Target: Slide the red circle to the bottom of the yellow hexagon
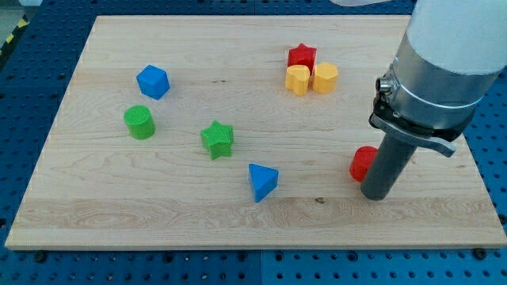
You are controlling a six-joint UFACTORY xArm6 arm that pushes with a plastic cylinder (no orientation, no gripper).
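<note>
The red circle (363, 162) is a short, smooth-sided cylinder lying in the lower right part of the board. Its right side is hidden behind the rod. My tip (375, 192) rests on the board just beside the red circle, on the circle's right and slightly toward the view's bottom; whether the rod touches the block cannot be determined. There are no jaws on this tool: it is a plain dark grey cylindrical rod, held in a dark clamp under a brushed metal collar.

The yellow hexagon (325, 77) sits toward the view's top, well apart from the red circle and somewhat to its left. It has flat facets and a matte surface. Touching its left side is a second yellow block (298, 80) with rounded lobes; its exact shape is unclear. A red star (302, 56) sits just above these two, touching or nearly touching both.

Toward the middle of the board lies a blue triangle (262, 181), a wedge with rounded corners. Up and left of it is a green star (217, 138) with a ribbed top face. Farther left stands a green cylinder (139, 122), also ribbed on top, and above it a blue block (153, 81) with angular facets.

The board (119, 206) is pale wood with visible grain, lying on a blue perforated surface (24, 261).
</note>
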